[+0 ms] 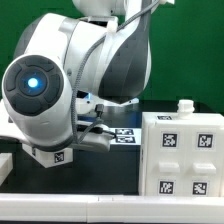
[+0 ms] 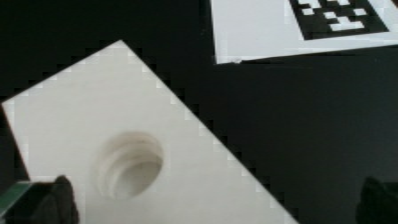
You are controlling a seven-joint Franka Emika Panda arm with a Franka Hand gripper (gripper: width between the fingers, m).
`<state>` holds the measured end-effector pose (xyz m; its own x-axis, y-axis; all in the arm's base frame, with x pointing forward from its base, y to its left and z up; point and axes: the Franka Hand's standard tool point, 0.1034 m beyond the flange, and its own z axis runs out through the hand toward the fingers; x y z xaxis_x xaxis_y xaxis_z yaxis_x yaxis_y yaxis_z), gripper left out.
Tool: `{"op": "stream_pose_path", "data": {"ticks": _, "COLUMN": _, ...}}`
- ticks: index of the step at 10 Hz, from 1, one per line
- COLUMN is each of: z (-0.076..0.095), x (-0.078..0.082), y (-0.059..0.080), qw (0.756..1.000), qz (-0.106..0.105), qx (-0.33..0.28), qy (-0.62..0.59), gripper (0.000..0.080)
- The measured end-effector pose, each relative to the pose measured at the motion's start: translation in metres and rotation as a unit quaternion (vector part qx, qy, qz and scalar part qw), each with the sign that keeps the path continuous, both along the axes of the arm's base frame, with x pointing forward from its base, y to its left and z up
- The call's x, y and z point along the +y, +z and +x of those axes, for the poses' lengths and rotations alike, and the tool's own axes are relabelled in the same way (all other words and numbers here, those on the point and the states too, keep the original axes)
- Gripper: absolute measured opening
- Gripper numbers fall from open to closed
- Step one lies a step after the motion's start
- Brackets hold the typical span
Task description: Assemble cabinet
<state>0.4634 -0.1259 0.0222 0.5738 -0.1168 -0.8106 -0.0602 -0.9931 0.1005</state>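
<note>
The cabinet's big white box (image 1: 182, 152) with several square tags stands on the black table at the exterior view's right; a small white knob (image 1: 184, 106) sticks up from its top. In the wrist view a white box-shaped block (image 2: 80, 120) with a round recess (image 2: 132, 162) lies on the black table under my gripper (image 2: 210, 205). The two dark fingertips (image 2: 36, 200) show at the frame's corners, wide apart, with nothing between them. In the exterior view the gripper (image 1: 98, 132) is low over the table, left of the box, mostly hidden by the arm.
The marker board (image 2: 306, 28) lies just past the block, and also shows in the exterior view (image 1: 122, 135). The robot's bulky white arm (image 1: 60, 80) fills the exterior view's left. Another white piece (image 1: 5, 166) sits at the far left edge.
</note>
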Motion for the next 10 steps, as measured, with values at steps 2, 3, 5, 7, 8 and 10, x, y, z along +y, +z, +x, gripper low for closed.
{"op": "stream_pose_path", "data": {"ticks": 2, "z": 0.0, "x": -0.001, "y": 0.0, "qw": 1.0, "qz": 0.007, "qx": -0.002, "qy": 0.005, "gripper": 0.0797}}
{"op": "stream_pose_path", "data": {"ticks": 3, "z": 0.0, "x": -0.003, "y": 0.0, "qw": 1.0, "qz": 0.009, "qx": -0.001, "qy": 0.007, "gripper": 0.0797}}
{"op": "stream_pose_path", "data": {"ticks": 5, "z": -0.001, "x": -0.008, "y": 0.001, "qw": 1.0, "qz": 0.017, "qx": -0.001, "qy": 0.009, "gripper": 0.0797}}
{"op": "stream_pose_path", "data": {"ticks": 7, "z": 0.0, "x": -0.013, "y": 0.002, "qw": 1.0, "qz": 0.026, "qx": -0.004, "qy": 0.013, "gripper": 0.0797}}
{"op": "stream_pose_path", "data": {"ticks": 8, "z": 0.001, "x": -0.016, "y": 0.002, "qw": 0.999, "qz": 0.032, "qx": -0.005, "qy": 0.015, "gripper": 0.0797}}
{"op": "stream_pose_path", "data": {"ticks": 10, "z": 0.0, "x": -0.019, "y": 0.002, "qw": 0.999, "qz": 0.034, "qx": -0.005, "qy": 0.013, "gripper": 0.0797}}
